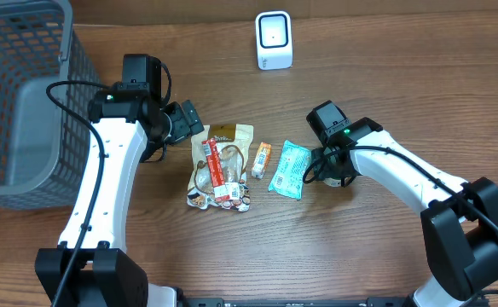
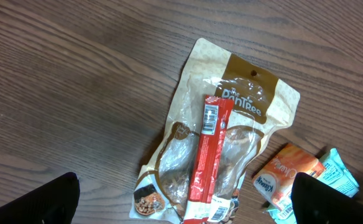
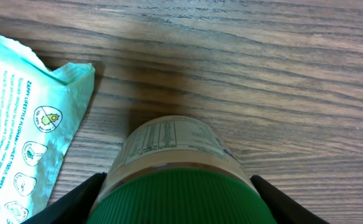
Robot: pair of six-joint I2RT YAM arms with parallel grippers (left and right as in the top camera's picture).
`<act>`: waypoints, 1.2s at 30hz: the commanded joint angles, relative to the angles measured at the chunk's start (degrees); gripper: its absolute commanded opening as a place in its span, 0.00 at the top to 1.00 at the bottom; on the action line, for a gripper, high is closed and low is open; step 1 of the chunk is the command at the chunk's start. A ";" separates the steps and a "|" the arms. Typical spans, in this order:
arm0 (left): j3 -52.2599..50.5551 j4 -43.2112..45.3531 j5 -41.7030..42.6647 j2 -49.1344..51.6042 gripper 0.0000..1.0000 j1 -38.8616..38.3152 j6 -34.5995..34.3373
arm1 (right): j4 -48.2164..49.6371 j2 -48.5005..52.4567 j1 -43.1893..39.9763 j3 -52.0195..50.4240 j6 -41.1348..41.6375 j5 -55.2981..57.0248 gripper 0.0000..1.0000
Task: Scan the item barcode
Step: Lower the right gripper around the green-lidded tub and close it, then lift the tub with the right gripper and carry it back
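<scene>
Hiding under right hand (image 1: 336, 173): green-lidded jar (image 3: 175, 155)

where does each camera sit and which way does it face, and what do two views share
overhead: fixed above the table, looking straight down at the basket, scanner and packets; left arm and right arm both show.
left wrist: on the left hand, looking down at the beige pouch under the red stick pack; its dark fingertips show in the bottom corners.
right wrist: on the right hand, looking down at a green-lidded jar between its fingers.
shared: the teal packet shows in all three views.
</scene>
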 commanded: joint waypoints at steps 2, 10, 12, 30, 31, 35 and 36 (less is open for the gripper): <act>0.37 0.00 -0.20 -0.98 0.00 0.09 1.29 | 0.17 -0.02 -0.26 -0.55 -4.90 0.42 0.36; 0.37 0.00 -0.22 -0.98 0.00 0.11 1.29 | -0.50 -0.02 -0.26 -0.55 -16.46 0.42 0.33; 0.37 0.00 -0.22 -0.98 0.00 0.11 1.29 | -0.48 -0.02 -0.26 -0.55 -16.31 0.37 0.28; 0.37 0.00 -0.20 -0.98 0.00 0.11 1.29 | -0.66 -0.02 -0.26 -0.55 -9.92 -0.66 0.34; 0.37 0.00 -0.20 -0.98 0.00 0.11 1.29 | -0.70 -0.02 -0.26 -0.55 -12.00 -0.68 0.34; 0.37 0.00 -0.20 -0.98 0.00 0.09 1.29 | -0.92 -0.02 -0.26 -0.55 -15.32 -0.61 0.27; 0.37 0.00 -0.20 -0.98 0.00 0.09 1.29 | -0.90 -0.02 -0.26 -0.55 -15.23 -0.66 0.26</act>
